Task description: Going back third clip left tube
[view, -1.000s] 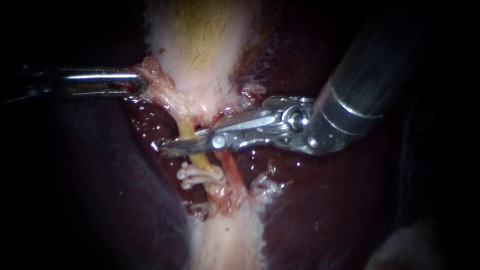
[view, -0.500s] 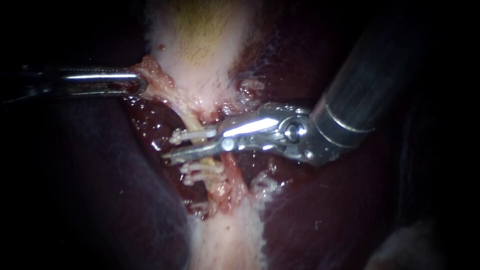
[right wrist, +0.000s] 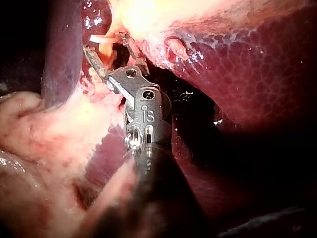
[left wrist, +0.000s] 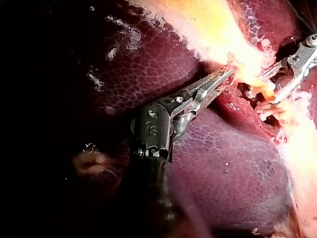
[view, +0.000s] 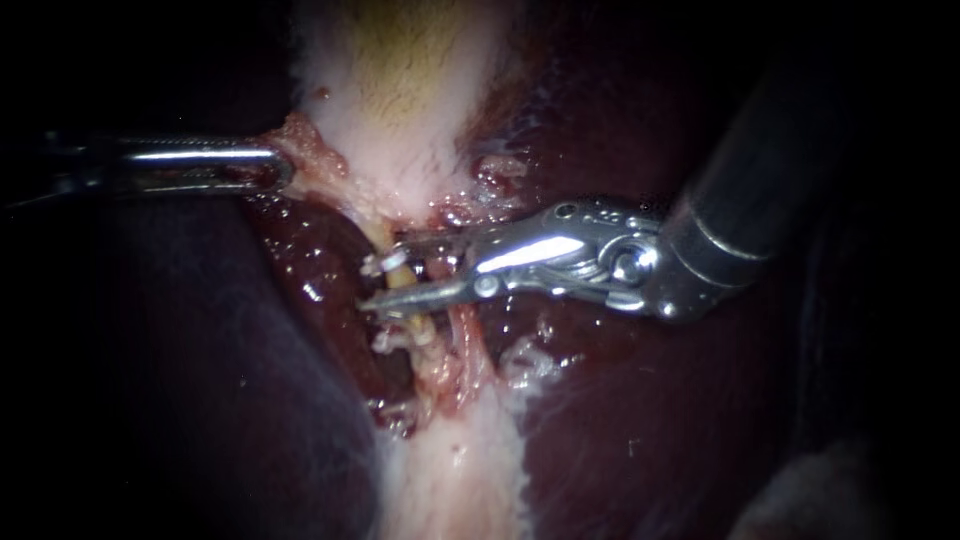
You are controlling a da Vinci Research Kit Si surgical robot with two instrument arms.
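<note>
A thin yellow left tube runs down from the pale gallbladder, with a reddish tube beside it on the right. A white clip sits across the left tube, and more white clips lie lower on it. My right instrument comes in from the upper right. Its jaws are open, with the left tube and the upper clip in the gap between them. My left instrument is shut on ragged tissue at the gallbladder's edge. The right wrist view shows the open jaws beside a clip.
Dark red liver surrounds the tubes on both sides. A pale strip of tissue runs down below the clips. The right instrument's thick shaft crosses the upper right.
The right instrument's jaws, shut across the left tube a second ago, have opened and left a white clip on it. The instrument has drawn back to the right. The left instrument holds still.
</note>
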